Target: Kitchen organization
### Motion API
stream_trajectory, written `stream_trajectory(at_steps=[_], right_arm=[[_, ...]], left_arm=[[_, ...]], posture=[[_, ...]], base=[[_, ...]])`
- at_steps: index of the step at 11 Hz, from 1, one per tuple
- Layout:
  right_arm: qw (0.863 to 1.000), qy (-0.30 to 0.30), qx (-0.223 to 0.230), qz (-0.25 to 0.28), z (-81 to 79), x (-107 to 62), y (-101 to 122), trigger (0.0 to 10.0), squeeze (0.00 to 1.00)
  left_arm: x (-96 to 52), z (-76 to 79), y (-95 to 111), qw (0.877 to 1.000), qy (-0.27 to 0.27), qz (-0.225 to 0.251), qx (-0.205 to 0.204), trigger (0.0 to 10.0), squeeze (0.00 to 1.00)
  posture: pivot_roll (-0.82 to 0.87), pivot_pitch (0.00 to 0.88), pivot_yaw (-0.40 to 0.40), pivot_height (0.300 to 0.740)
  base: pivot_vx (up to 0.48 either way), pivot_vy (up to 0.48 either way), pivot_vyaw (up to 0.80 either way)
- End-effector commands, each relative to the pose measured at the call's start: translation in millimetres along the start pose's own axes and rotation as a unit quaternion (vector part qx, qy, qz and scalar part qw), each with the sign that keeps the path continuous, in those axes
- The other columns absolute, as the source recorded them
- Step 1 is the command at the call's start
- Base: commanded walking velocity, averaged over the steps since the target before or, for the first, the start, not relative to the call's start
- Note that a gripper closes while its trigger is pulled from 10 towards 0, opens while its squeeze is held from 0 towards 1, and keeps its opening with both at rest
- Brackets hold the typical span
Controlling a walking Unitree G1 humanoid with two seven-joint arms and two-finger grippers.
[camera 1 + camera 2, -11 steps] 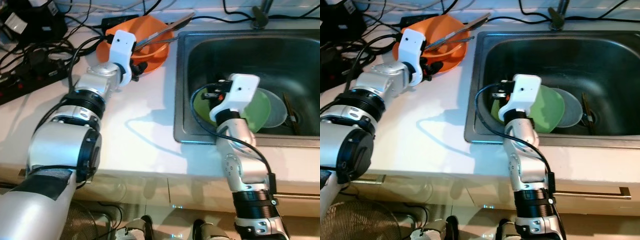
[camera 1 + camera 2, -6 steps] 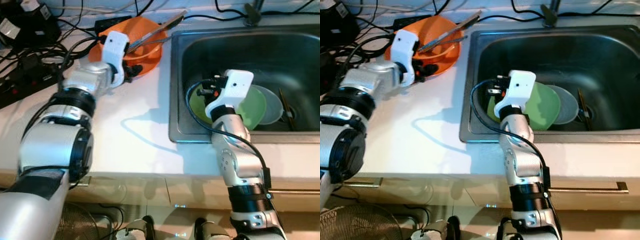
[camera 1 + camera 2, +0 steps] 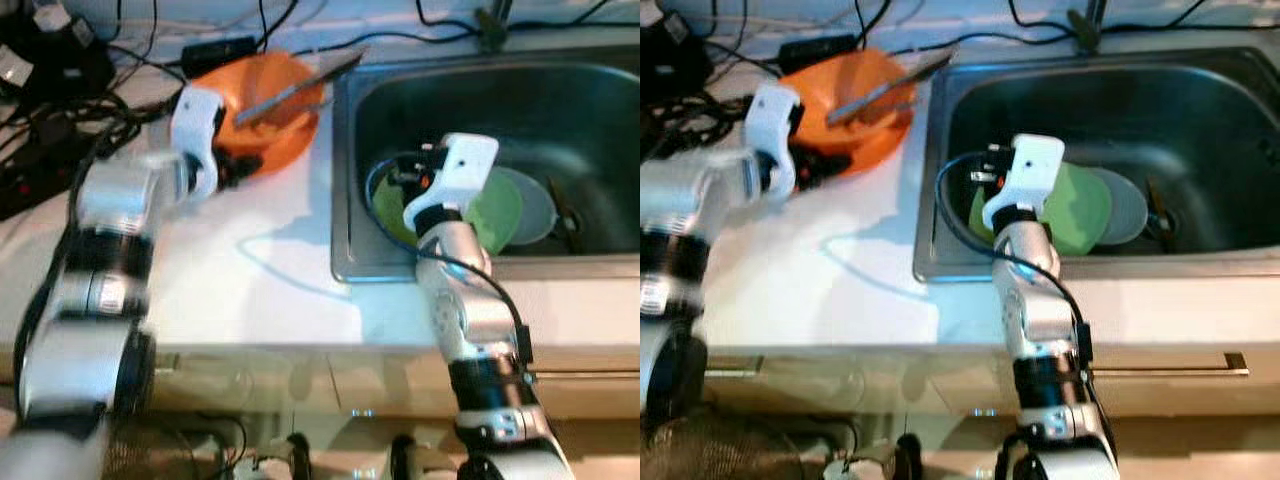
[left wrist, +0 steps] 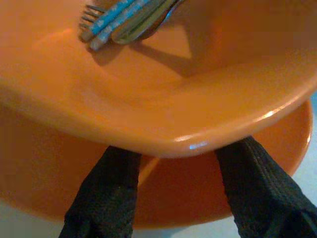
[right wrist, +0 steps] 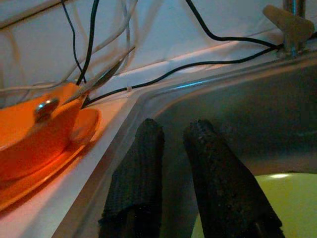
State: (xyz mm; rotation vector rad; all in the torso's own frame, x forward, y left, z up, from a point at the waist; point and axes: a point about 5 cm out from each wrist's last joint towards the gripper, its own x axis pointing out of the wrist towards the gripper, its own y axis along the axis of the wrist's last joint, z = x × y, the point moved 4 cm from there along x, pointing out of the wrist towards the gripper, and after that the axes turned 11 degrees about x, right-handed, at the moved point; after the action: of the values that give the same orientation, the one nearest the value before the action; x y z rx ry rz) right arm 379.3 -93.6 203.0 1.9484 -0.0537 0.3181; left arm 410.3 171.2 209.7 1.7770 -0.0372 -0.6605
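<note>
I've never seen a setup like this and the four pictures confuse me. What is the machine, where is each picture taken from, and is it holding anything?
It is a humanoid robot with two silver arms, each ending in a gripper with two black fingers. The two wide pictures come from cameras in its head, looking down at a white counter and a steel sink. The two close-ups come from cameras on its wrists.

The left gripper reaches the edge of an orange bowl that sits on an orange plate. Its open fingers lie under the bowl's rim. A fork and other cutlery lie in the bowl.

The right gripper hangs inside the sink over a green plate, fingers nearly together, holding nothing. A grey plate lies beside the green one. Cables run across the counter's far side.
</note>
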Motion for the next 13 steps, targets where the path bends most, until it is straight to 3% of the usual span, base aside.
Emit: stream_trajectory(at_steps=[1, 3, 5, 9, 12, 13], right_arm=[[0.998, -0.031, 0.013, -0.045, 21.6, -9.4, -30, 10.0, 0.0], [0.999, -0.029, 0.016, -0.041, 20.6, -6.5, -29, 10.0, 0.0], [0.999, -0.028, 0.018, -0.04, 21.4, -3.9, -30, 10.0, 0.0], [0.999, -0.022, 0.017, -0.042, 23.5, -0.1, -31, 10.0, 0.0], [0.999, -0.013, 0.012, -0.044, 23.5, 5.9, -28, 10.0, 0.0], [0.999, -0.012, 0.011, -0.043, 24.1, 9.6, -27, 10.0, 0.0]], left_arm=[[-4.5, 19.5, -25, 0.998, -0.042, -0.042, -0.006, 10.0, 0.0], [-24.8, 42.7, -41, 0.997, -0.06, -0.055, -0.014, 10.0, 0.0], [-45.2, 55.5, -49, 0.996, -0.06, -0.062, -0.028, 10.0, 0.0], [-86.9, 66.1, -55, 0.996, -0.016, -0.068, -0.049, 10.0, 0.0], [-95.6, 61.4, -52, 0.997, 0.023, -0.054, -0.046, 10.0, 0.0], [-100.8, 66.3, -53, 0.998, 0.024, -0.043, -0.044, 10.0, 0.0]], posture=[[0.17, 0.163, 0.17, 0.74], [0.18, 0.148, 0.171, 0.74], [0.2, 0.138, 0.169, 0.74], [0.24, 0.152, 0.133, 0.74], [0.26, 0.149, 0.1, 0.74], [0.27, 0.149, 0.094, 0.74]], base=[[0.0, 0.0, 0.0], [0.0, 0.0, 0.0], [0.0, 0.0, 0.0], [0.0, 0.0, 0.0], [0.0, 0.0, 0.0], [0.0, 0.0, 0.0]])
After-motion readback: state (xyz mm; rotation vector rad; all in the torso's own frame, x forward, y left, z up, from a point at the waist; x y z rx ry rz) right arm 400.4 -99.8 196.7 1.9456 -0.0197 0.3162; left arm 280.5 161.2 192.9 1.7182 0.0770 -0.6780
